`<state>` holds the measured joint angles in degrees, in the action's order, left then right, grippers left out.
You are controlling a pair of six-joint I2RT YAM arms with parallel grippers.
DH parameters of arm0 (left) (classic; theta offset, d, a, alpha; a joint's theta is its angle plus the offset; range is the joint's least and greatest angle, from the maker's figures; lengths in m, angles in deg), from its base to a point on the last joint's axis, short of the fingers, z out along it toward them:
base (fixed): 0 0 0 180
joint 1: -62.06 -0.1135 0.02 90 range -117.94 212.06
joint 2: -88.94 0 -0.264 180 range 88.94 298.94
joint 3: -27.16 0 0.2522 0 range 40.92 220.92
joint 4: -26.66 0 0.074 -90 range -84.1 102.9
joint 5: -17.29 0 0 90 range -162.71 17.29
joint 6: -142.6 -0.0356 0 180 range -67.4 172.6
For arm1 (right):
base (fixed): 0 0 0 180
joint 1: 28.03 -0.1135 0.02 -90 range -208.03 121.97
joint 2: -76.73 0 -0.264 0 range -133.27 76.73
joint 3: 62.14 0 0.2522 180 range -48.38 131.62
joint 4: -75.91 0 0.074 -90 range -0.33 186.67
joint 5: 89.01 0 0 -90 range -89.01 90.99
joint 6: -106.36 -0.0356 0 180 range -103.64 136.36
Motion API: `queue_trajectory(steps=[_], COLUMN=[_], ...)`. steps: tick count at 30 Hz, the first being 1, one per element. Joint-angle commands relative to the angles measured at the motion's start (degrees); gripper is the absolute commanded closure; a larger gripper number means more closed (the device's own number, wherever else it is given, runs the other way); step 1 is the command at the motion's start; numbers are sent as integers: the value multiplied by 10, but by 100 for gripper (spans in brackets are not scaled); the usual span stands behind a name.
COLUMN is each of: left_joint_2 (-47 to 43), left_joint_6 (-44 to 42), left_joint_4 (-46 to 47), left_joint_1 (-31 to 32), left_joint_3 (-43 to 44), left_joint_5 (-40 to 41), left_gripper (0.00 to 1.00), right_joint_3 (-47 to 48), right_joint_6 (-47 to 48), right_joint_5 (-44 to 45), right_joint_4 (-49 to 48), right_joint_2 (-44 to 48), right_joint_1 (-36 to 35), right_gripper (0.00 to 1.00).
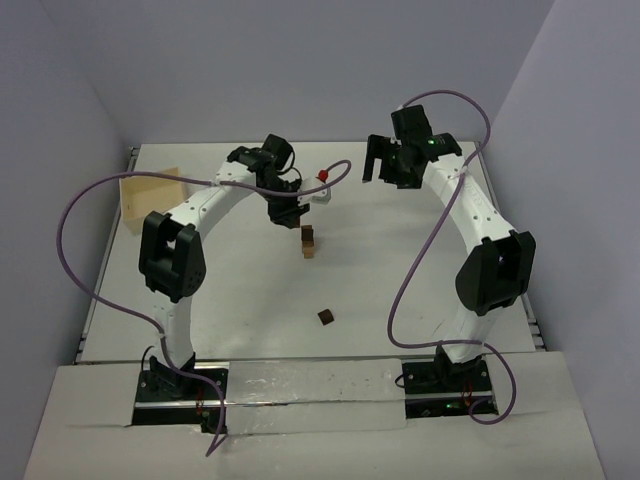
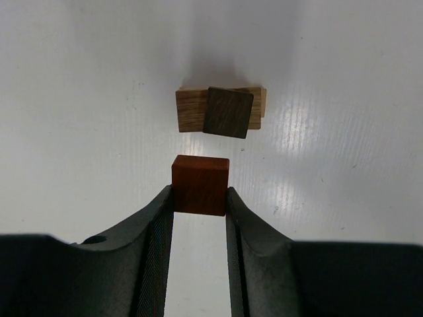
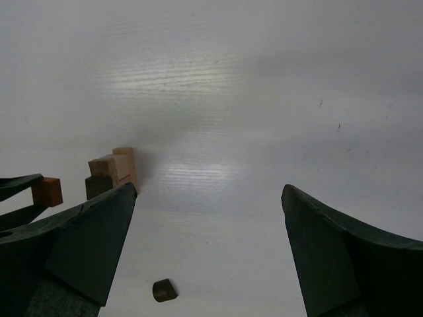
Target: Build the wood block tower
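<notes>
Near the tower [image 2: 227,112] | left hand [image 2: 200,193] grips reddish block [image 2: 200,179] | right hand [image 3: 208,190] spread wide, holding nothing

L arm [image 1: 205,205] jaws gripping, R arm [image 1: 468,205] jaws wide.

The tower [image 1: 309,242] stands mid-way across the surface [image 1: 240,290], with the left end effector [image 1: 289,216] just far-left of it, a held block [image 2: 200,185] between its jaws. A loose block [image 1: 326,317] lies nearer, well apart from the tower. An open box lies far left.
</notes>
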<state>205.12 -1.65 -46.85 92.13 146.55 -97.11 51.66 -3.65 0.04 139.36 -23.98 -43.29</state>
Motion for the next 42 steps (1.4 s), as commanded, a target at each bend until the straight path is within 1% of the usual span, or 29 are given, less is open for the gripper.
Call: queue_trajectory(steps=[1, 7, 23, 37, 42], left_joint_2=[14, 23, 40, 50, 51], left_joint_6=[9, 9, 19, 23, 23], left_joint_4=[-16, -16, -8, -2, 0], left_joint_1=[23, 31, 50, 52, 53], left_joint_3=[26, 34, 41, 52, 49], left_joint_5=[0, -1, 19, 20, 25], left_gripper=[91, 86, 83, 73, 72], right_joint_3=[33, 34, 38, 36, 36], right_joint_6=[4, 1, 0, 0, 0], right_joint_5=[4, 8, 9, 8, 7], right_joint_4=[4, 4, 5, 5, 5], right_joint_2=[-1, 2, 2, 2, 2], right_joint_1=[6, 5, 5, 6, 6], right_gripper=[2, 1, 0, 0, 0])
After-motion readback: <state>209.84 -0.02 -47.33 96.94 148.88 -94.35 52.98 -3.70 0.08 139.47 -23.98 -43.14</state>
